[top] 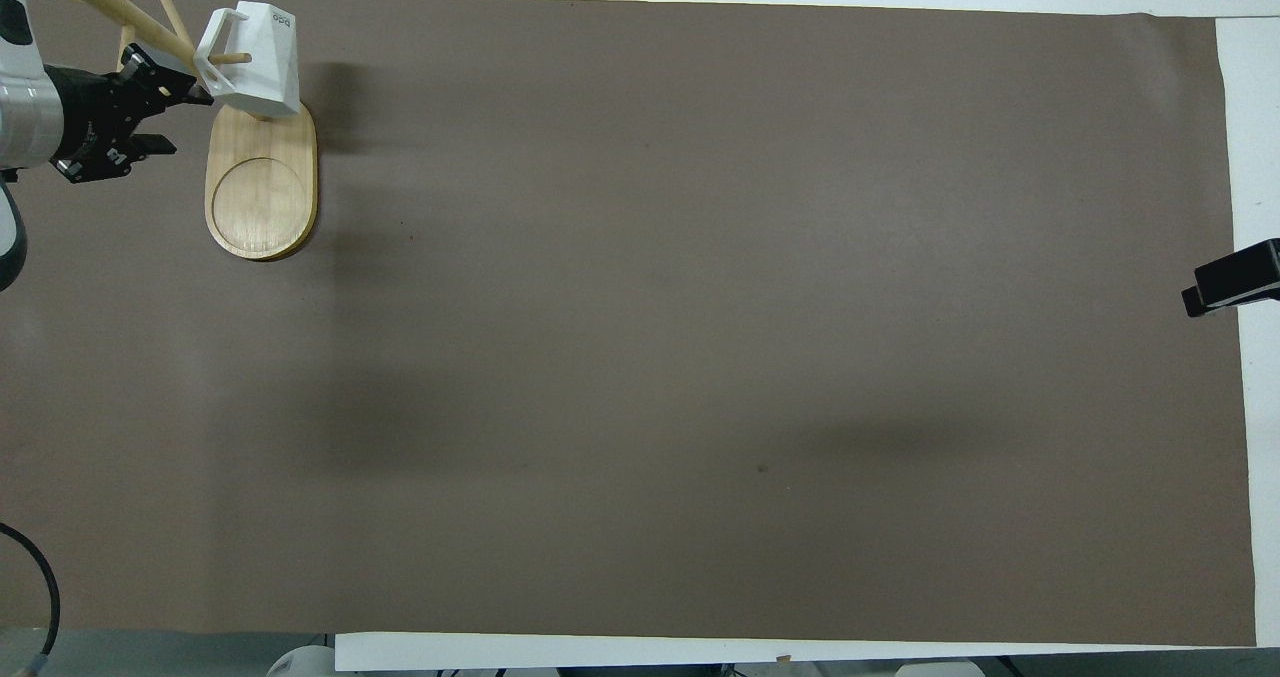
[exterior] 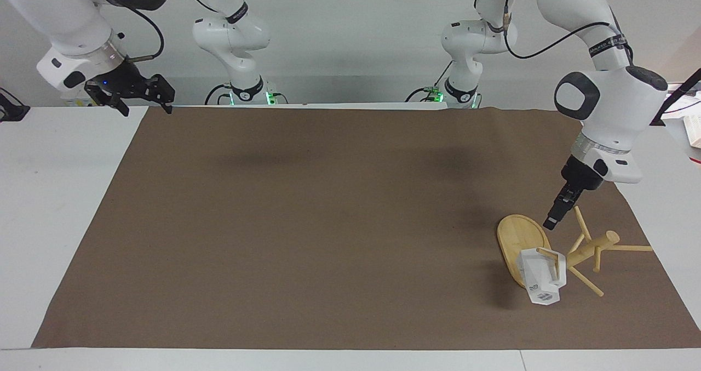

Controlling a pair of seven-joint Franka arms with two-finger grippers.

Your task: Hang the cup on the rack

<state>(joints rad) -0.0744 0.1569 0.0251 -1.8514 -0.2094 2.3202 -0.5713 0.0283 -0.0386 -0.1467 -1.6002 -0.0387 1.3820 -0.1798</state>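
Observation:
The white faceted cup [exterior: 539, 278] hangs by its handle on a lower peg of the bamboo rack [exterior: 594, 245], over the end of the oval base [exterior: 515, 237] that lies farther from the robots. In the overhead view the cup [top: 265, 62] has a peg through its handle. My left gripper [exterior: 550, 222] is open and empty, high above the base beside the post, clear of the cup. It also shows in the overhead view [top: 172, 115]. My right gripper [exterior: 147, 109] is open and empty, raised over the mat's edge at the right arm's end, waiting.
A brown mat [exterior: 328, 223] covers most of the white table. The rack [top: 260, 192] stands at the left arm's end of it. A box edge [exterior: 693, 132] sits off the mat at that end.

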